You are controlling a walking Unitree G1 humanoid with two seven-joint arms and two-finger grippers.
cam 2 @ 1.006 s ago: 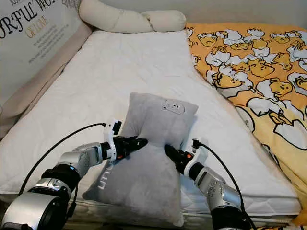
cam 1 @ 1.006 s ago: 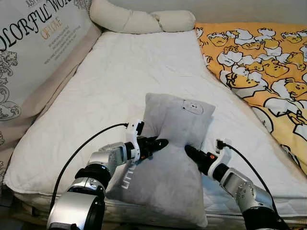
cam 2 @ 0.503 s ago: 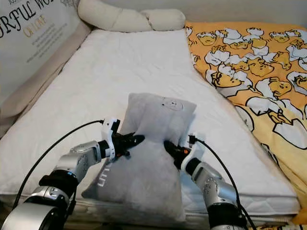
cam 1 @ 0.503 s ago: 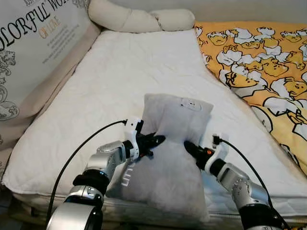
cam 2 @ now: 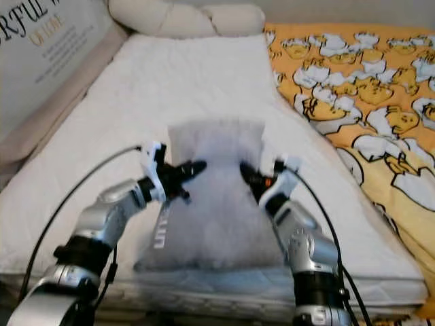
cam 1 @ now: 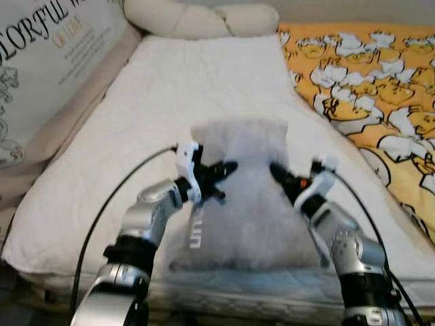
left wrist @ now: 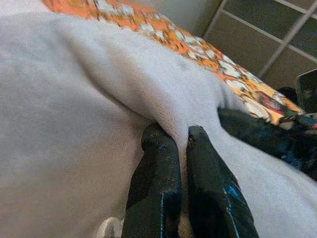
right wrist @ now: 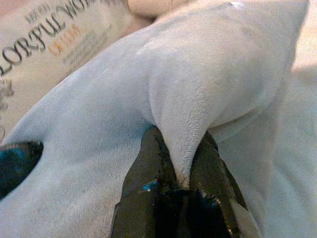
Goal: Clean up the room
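Both grippers, left [cam 1: 228, 168] and right [cam 1: 277, 170], jaws pinching pillow [cam 1: 245, 204] folds, near bed [cam 1: 170, 95] edge. Placement pending.

Both grippers are lifting the grey pillow [cam 1: 245, 197] higher now vs a sec ago. It's hanging more upright off the white mattress [cam 1: 136, 129], top edge squared up and blurry w/ motion. Left gripper [cam 1: 228, 168] and right gripper [cam 1: 277, 170] are sitting further up and further apart than before, each still pinching a fold of fabric. Arms are stretching out more. Camera's tilting too, so the whole bed is shifting in frame, not actually moving.
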